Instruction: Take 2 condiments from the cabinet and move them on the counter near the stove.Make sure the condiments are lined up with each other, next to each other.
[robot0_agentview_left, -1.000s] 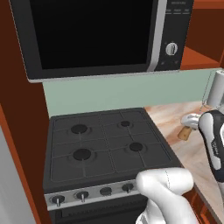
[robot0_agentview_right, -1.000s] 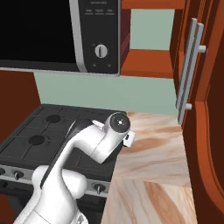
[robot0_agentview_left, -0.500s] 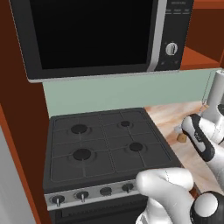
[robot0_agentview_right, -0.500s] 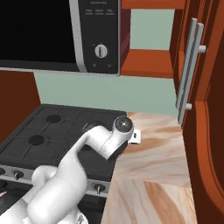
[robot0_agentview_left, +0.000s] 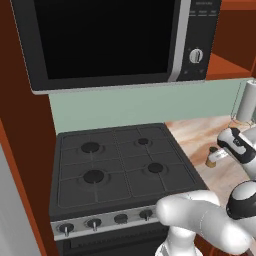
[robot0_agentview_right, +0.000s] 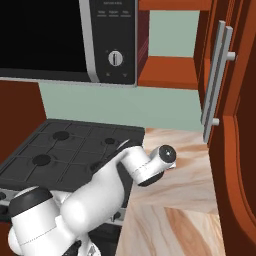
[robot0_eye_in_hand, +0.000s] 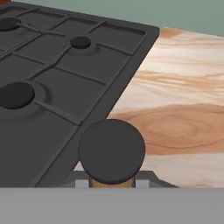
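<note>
The jaws grasp the black-capped shaker (robot0_eye_in_hand: 111, 153) just below its cap, low over the surface (robot0_eye_in_hand: 183, 113) beside the stove (robot0_eye_in_hand: 65, 78). Small, light, rigid wood; smooth sides could slip.

I see my arm (robot0_agentview_left: 240, 150) swung lower and further right over the desk (robot0_agentview_left: 195, 135) than a second ago, and the black-capped shaker (robot0_agentview_left: 212, 159) in the jaws now sits nearer the desk surface.
</note>
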